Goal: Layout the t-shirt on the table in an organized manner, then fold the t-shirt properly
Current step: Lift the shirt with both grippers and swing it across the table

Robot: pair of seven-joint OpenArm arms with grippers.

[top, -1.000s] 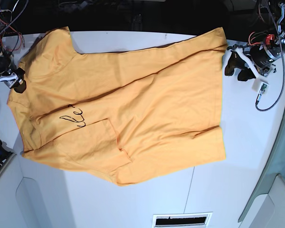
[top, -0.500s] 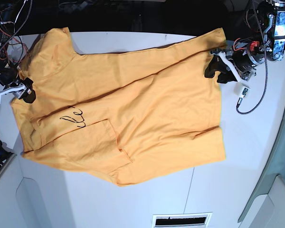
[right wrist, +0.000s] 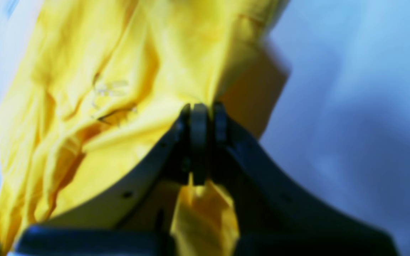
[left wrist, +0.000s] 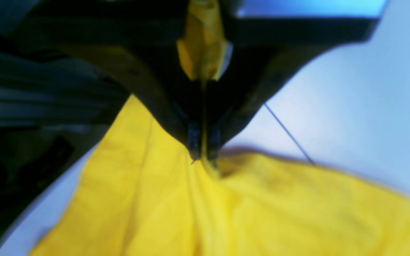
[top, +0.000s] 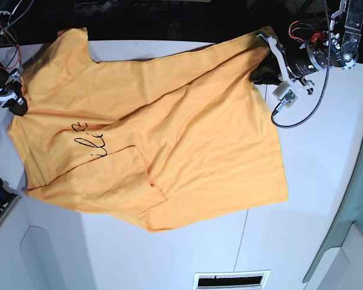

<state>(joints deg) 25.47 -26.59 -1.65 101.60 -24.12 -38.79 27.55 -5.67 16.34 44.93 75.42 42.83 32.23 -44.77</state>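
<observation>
You're early in the layout — the left gripper [top: 261, 72] at two o'clock and right gripper [top: 17, 104] at nine o'clock each pinch the t-shirt [top: 169, 133], which lies creased and skewed on the table [top: 327, 181]; folding remains.

Dark clutter of cables [top: 6, 18] behind; a slot in the table top below.

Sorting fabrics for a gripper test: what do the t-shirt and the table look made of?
The t-shirt: soft thin knit, likely cotton, matte orange-yellow; it wrinkles and bunches where pinched. The table: hard smooth white top, perhaps laminate, faintly glossy, with a thin seam.
</observation>
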